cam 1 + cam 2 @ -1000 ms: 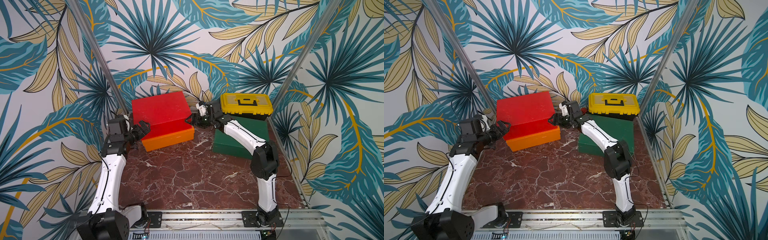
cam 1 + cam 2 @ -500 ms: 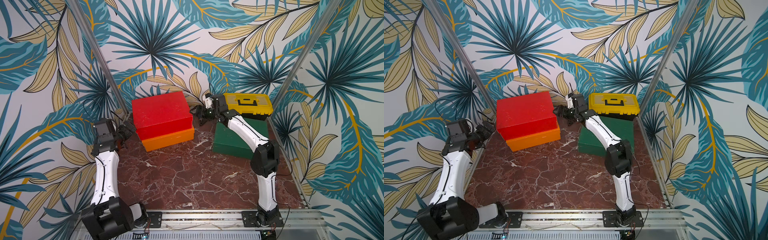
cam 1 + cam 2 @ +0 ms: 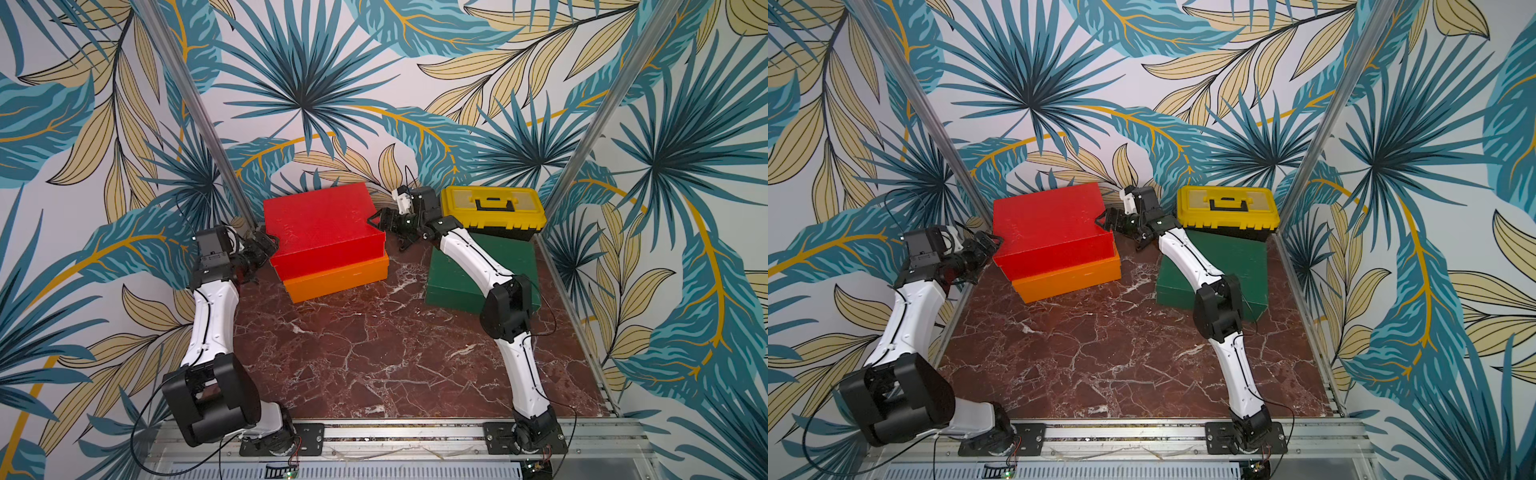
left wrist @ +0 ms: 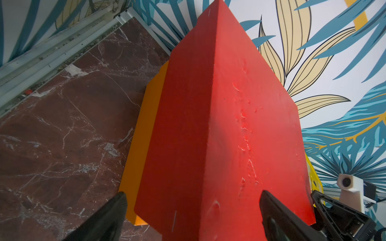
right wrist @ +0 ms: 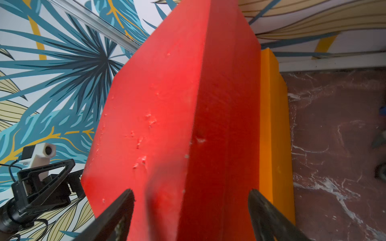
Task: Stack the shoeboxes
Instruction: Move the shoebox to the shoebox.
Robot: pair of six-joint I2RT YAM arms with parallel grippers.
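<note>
Walls are all teal-and-tan palm leaf wallpaper, metal corner posts, dark red marble tabletop underneath

The red box now sits flat over the orange box and hides its lid. A second ago it sat in about the same place, with no strip of orange lid bare. The left pincer drew clear of the stack half a second ago. Now it is close again, with the red box's near corner between its spread jaws. The right pincer also backed off and returns, with the box's other end just ahead of its open jaws.
</note>
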